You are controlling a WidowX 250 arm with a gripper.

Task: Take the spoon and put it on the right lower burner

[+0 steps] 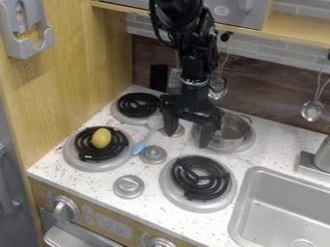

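Picking up the spoon [145, 138] seems the step in hand: it lies on the surface [90, 181] behind and left of the right lower burner [201, 177], so the gripper [188, 134], spread open behind that burner, should shift left, lower and close.

Single fixed cam, set above the front side of the counter [268, 157], pitched down at a slant toward the backsplash [268, 87] and yawed, so the counter's front edge runs diagonally down to the right. Fairly near: all four burners [138, 104] fit, lower right burner [199, 177] just below frame centre, sink [239, 212] cropped at right. Also catches the wood side panel [64, 91] at left, part of the oven front [100, 219] at lower left.
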